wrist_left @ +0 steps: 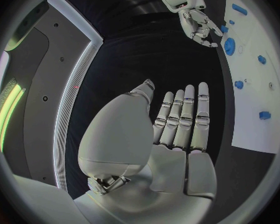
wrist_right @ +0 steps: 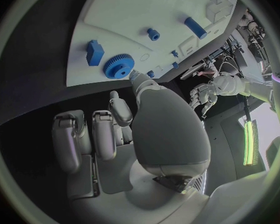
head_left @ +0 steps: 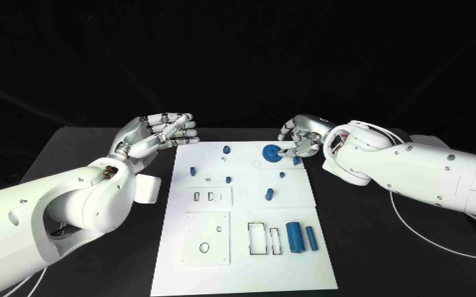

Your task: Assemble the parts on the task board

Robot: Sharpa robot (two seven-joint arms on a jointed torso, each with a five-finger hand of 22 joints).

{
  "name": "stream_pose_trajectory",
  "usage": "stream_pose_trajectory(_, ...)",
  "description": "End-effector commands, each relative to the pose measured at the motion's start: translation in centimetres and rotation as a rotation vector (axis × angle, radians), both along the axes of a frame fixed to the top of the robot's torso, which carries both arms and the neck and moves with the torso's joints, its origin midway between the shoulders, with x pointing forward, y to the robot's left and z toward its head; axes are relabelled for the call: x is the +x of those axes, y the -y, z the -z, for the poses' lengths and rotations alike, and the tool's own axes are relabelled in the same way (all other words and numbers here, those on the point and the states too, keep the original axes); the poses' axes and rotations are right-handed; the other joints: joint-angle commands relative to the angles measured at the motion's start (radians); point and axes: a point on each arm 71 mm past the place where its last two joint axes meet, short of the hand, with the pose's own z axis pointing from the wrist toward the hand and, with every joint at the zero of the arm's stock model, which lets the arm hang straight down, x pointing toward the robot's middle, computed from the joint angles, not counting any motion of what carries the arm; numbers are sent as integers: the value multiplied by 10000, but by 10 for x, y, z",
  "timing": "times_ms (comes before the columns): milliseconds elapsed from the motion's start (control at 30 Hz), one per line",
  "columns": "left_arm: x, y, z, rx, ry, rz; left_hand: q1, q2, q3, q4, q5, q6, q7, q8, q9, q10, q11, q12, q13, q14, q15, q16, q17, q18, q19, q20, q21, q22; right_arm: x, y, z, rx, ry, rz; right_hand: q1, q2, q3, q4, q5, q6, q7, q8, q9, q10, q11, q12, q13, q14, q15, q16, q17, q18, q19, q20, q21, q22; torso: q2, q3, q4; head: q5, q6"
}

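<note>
Blue cylinders (head_left: 294, 237) lie low on the white board (head_left: 248, 269), right of centre. Further up, other blue parts dot the board. At centre right, the right hand (head_left: 303, 139) holds a fingertip just above the blue gear (head_left: 271, 151), other fingers curled, nothing clamped. Left hand (head_left: 164, 133) hovers open at the board's upper-left corner. Gear seating seems underway; next needs a firm grip.

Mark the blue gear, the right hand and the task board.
blue gear (head_left: 271, 151): head view, its top face.
right hand (head_left: 300, 135): head view, its knuckles.
task board (head_left: 248, 269): head view, bare near end.
</note>
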Motion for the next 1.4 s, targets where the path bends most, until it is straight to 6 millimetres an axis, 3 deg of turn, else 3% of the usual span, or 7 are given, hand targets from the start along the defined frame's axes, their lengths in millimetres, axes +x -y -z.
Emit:
stream_pose_trajectory(33, -1, 2, -2, -65, 93, 217, 48, 12, 63, 5, -58, 10, 286, -55, -12, 20, 41, -62, -12, 42, 44, -33, 13, 149, 63, -15, -17, -12, 2, -3, 6, -79, -614, 55, 107, 0, -71, 12, 18, -74, -2, 40, 13, 85, 15, 109, 109, 735, 71, 48, 895, -117, 998, 84, 71, 2559, 7, -6, 23, 1, -26)
stream_pose_trajectory(200, -1, 3, -2, -67, 92, 224, 48, 12, 63, 5, -58, 10, 286, -55, -12, 20, 41, -62, -12, 42, 44, -33, 13, 149, 63, -15, -17, -12, 6, -8, 10, -51, -624, 152, 175, 46, -90, 52, 29, -109, 9, 60, 15, 115, 27, 227, 226, 746, 82, 79, 961, -119, 1003, 94, 76, 2566, 9, -22, 36, -10, -44)
stream_pose_trajectory(733, 0, 3, -1, -64, 71, 240, 48, 12, 63, 5, -58, 10, 286, -55, -12, 20, 41, -62, -12, 42, 44, -33, 13, 149, 63, -15, -17, -12, 13, -16, 18, -122, -701, 271, 364, 142, -27, 76, 89, -118, 23, 135, 26, 307, 41, 654, 620, 773, 100, 153, 1118, -136, 1045, 113, 122, 2628, -3, -10, 3, 43, -109)
stream_pose_trajectory(1400, 0, 2, -1, -62, 87, 218, 47, 4, 83, 1, -59, 17, 273, -61, -17, 40, 33, -83, -9, 41, 42, -50, 26, 150, 69, -14, -32, -23, 12, -22, 24, -489, -593, 110, 583, 221, 268, 43, 222, 138, 6, 280, 25, 679, 28, 1341, 1233, 783, 96, 204, 1213, -136, 1045, 116, 122, 2628, 3, -6, 17, 35, -198)
